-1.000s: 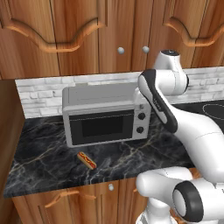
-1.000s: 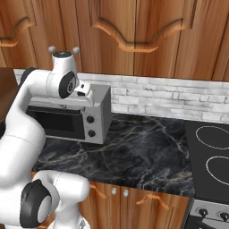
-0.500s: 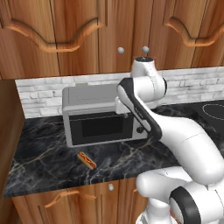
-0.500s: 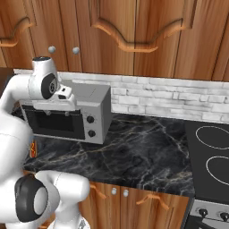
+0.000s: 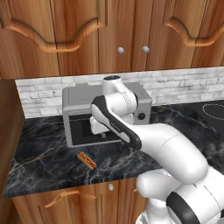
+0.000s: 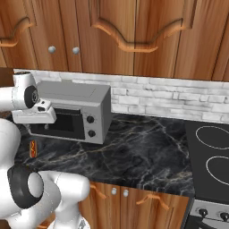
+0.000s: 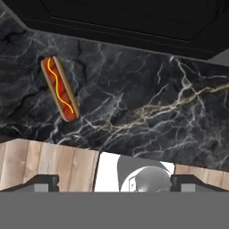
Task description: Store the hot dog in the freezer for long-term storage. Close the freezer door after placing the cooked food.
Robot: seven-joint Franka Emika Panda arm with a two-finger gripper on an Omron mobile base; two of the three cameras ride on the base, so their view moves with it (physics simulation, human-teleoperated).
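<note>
While the hot dog [image 7: 60,88] lay loose on the black marble counter [image 5: 48,162], just in front of the silver microwave [image 5: 78,114] and near the counter's front edge, the gripper [image 7: 114,181] hung above it with its fingers spread wide, holding nothing. The hot dog sat well off the gripper's centre line, so a straight descent could miss it or push it toward the edge. The fingers also had to turn across the bun. Wooden cabinets [image 6: 116,36] and a brick backsplash [image 6: 161,100] closed the room behind
</note>
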